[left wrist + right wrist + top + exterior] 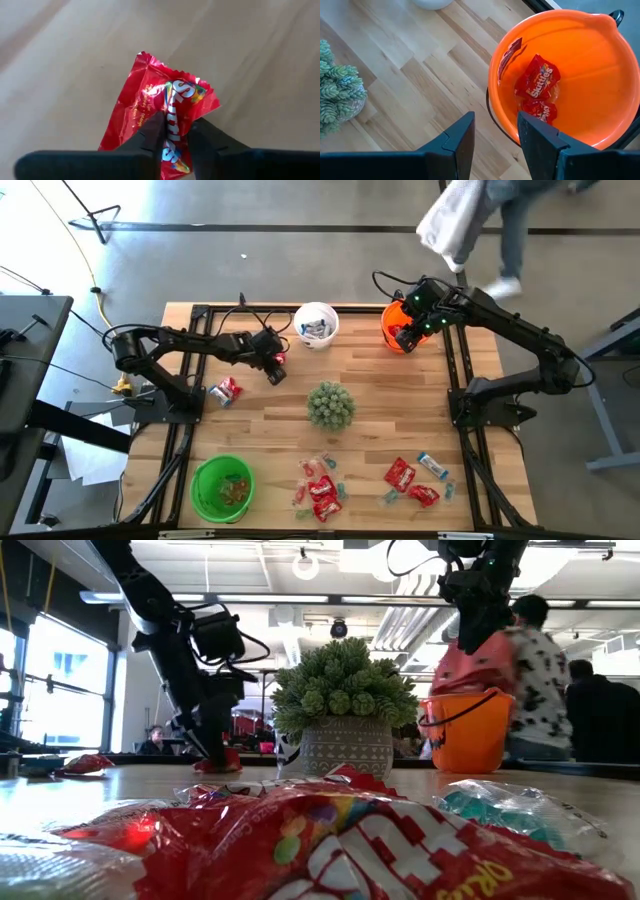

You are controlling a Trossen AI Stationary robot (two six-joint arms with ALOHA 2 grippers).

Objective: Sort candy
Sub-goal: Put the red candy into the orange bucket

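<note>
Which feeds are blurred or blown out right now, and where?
Low view: the nearest red candy packet is soft and out of focus, and the windows behind are blown out. Left wrist view: the red Skittles packet is sharp, with glare on its foil. Right wrist view: the orange bucket is evenly lit.

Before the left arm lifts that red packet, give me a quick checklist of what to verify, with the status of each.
1. Left claw closed around the red packet: not yet, fingers are still closing on its lower edge.
2. Packet clear of other candy: ok, only bare table around it.
3. Orange bucket ready to take it: ok, red packets already lie inside.
4. Right claw empty and out of the way: not ok, open and empty but hanging over the orange bucket's rim.
5. Grip firm enough to lift: cannot tell.
</note>
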